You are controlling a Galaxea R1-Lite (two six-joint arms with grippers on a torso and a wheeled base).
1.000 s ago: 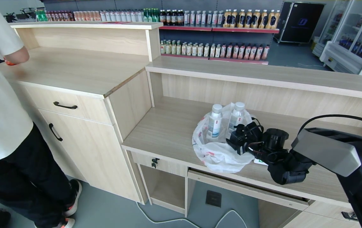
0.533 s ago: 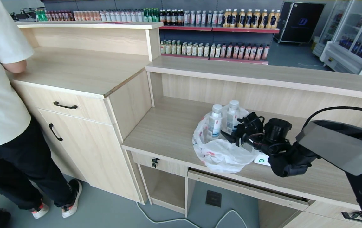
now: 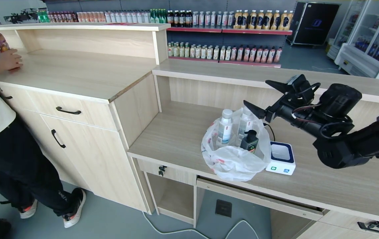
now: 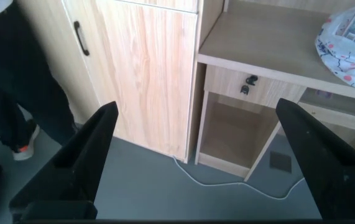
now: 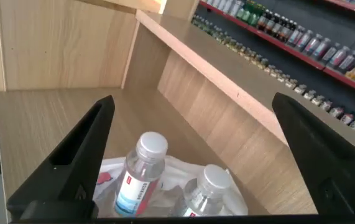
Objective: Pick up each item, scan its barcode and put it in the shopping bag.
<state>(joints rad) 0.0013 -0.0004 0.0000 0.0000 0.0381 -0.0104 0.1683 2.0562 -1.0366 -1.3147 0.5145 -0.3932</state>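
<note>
Right fingers (image 3: 254, 109) spread empty above shopping bag (image 3: 229, 162) rim, left fingers (image 4: 90, 149) spread over open floor (image 4: 146, 183)

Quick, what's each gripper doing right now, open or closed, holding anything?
Left gripper: open, jaws wide apart, holding nothing.
Right gripper: open, jaws wide apart, holding nothing.

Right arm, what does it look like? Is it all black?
Mostly yes. The right arm is black with chunky round joints, thin black cables looping over it, and a gripper with two pointed black fingers.
</note>
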